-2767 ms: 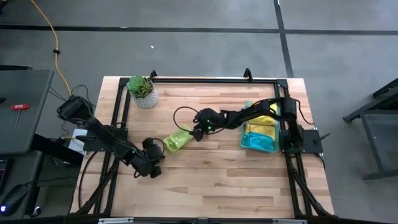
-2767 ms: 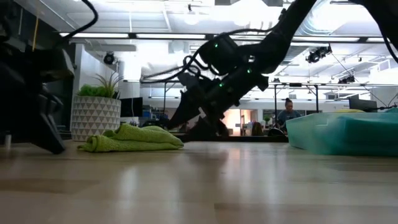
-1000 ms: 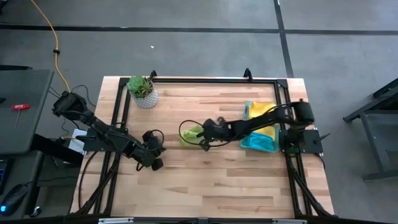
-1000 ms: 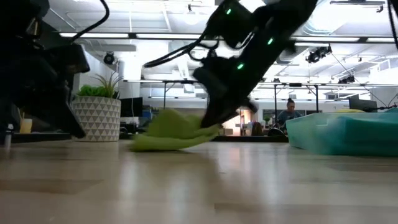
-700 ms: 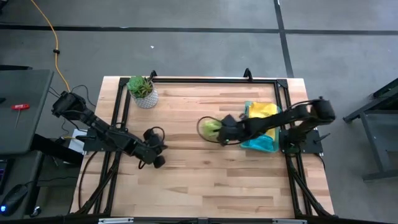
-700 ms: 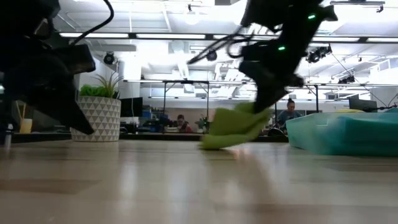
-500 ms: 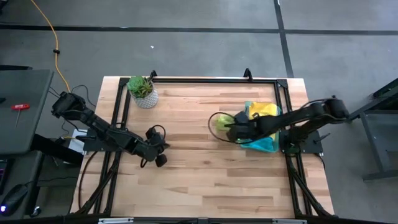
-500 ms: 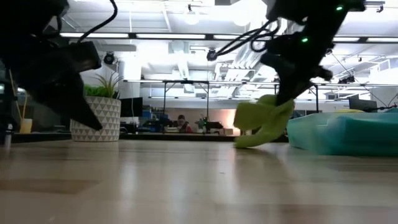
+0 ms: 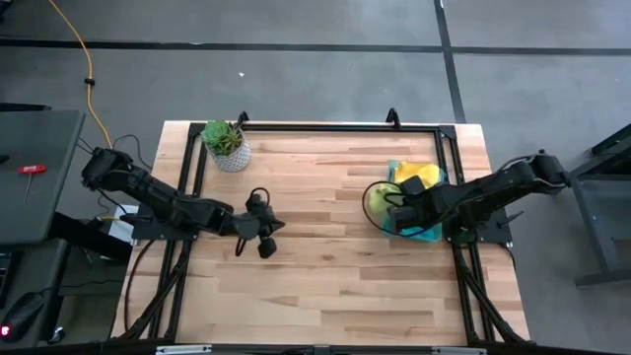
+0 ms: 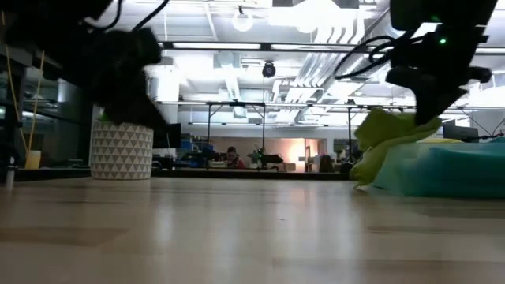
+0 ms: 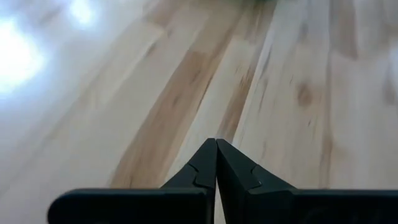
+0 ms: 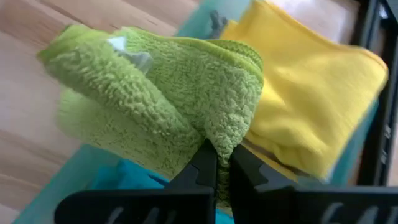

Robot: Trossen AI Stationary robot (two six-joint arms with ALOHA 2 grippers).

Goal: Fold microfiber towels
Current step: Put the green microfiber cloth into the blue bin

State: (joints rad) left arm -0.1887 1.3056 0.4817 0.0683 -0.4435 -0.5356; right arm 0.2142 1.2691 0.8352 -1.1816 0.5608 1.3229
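The right gripper (image 9: 392, 210) is clenched on a folded lime green microfiber towel (image 9: 378, 198), pinching a thick fold of it between its fingertips, as the right wrist view shows plainly (image 12: 186, 118). It holds the towel lifted at the left edge of the translucent teal tray (image 9: 426, 235), which sits at the right side of the table (image 9: 335, 286). From the low view the green towel (image 10: 387, 134) hangs against the tray's near-left corner (image 10: 450, 177), partly over the rim, not yet laid down inside.

Inside the tray a folded yellow towel (image 9: 416, 176) lies at the far end, and a teal blue towel (image 12: 124, 180) shows below the green one. So at least two towels look to be folded and stowed already, and the green one is folded and about to join them; what is left for it is the placing and the release.

The left gripper (image 9: 264, 237) waits over bare wood left of the table's middle, its fingers pressed together on nothing, as its own wrist view confirms (image 11: 216, 163). No unfolded towel shows anywhere on the table, so this may be the last of them, though I cannot be sure that none lie outside these views. A small potted plant (image 9: 227, 144) stands at the far left corner, well apart from the work.
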